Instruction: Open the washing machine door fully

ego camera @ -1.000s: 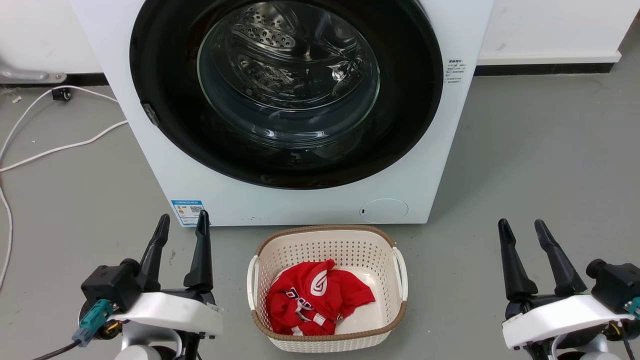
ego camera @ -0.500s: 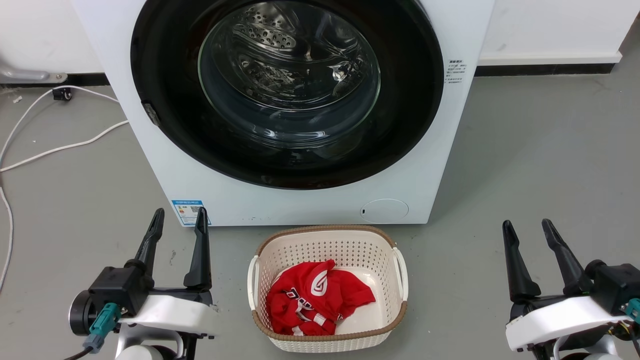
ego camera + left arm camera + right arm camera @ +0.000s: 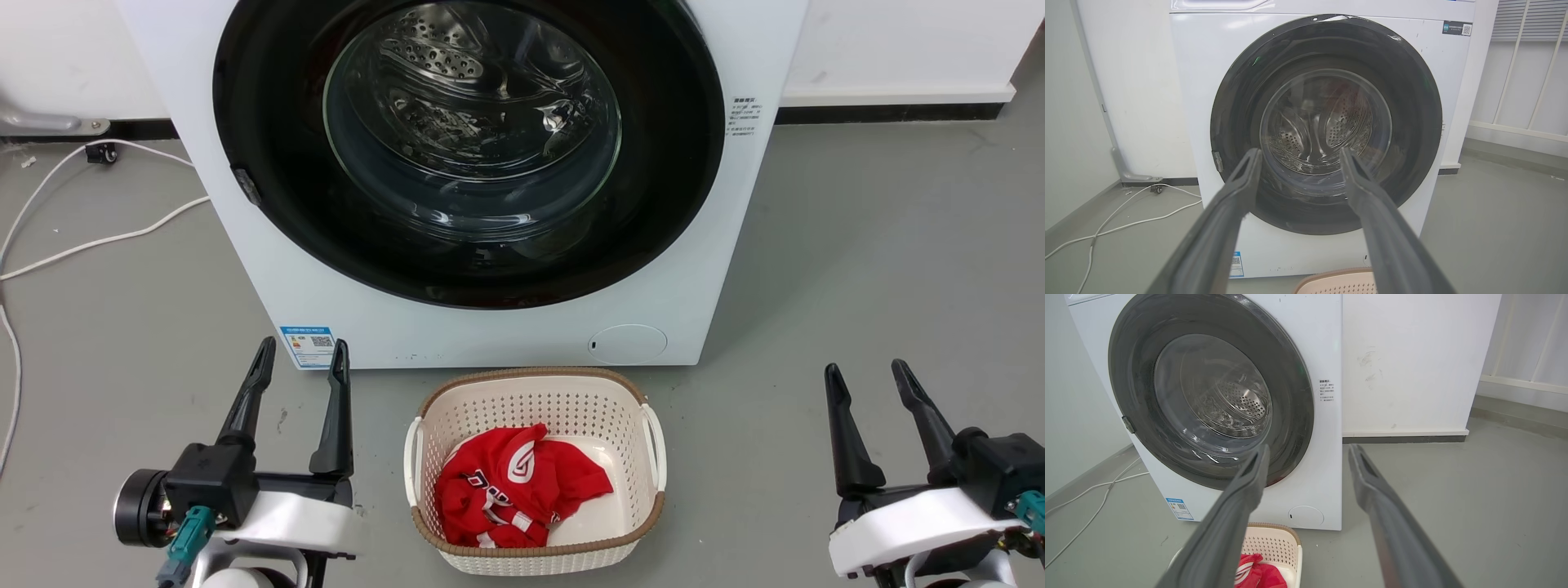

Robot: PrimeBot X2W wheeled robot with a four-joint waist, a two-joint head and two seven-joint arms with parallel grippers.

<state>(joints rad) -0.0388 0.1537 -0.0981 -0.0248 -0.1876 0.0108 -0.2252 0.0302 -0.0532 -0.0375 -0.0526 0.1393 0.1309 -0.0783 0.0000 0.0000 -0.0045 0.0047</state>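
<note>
The washing machine door (image 3: pixel 469 147) is a big glossy black disc with a clear glass bowl centre, lying flush and closed on the white machine front; a small latch tab (image 3: pixel 245 186) sits at its left rim. The same door (image 3: pixel 1327 122) fills the left wrist view, and the door (image 3: pixel 1208 388) appears again in the right wrist view. My left gripper (image 3: pixel 302 353) is open at the lower left, well short of the machine. My right gripper (image 3: pixel 865 373) is open at the lower right, over bare floor. Neither holds anything.
A cream perforated basket (image 3: pixel 535 384) with a red garment (image 3: pixel 514 486) stands on the floor just in front of the machine, between my arms. White cables (image 3: pixel 98 241) trail across the grey floor at the left. A small round white flap (image 3: pixel 627 344) sits low on the machine front.
The left arm has turned slightly, its fingers shifting a little right. The right gripper has drifted a little right. The door is unchanged.
</note>
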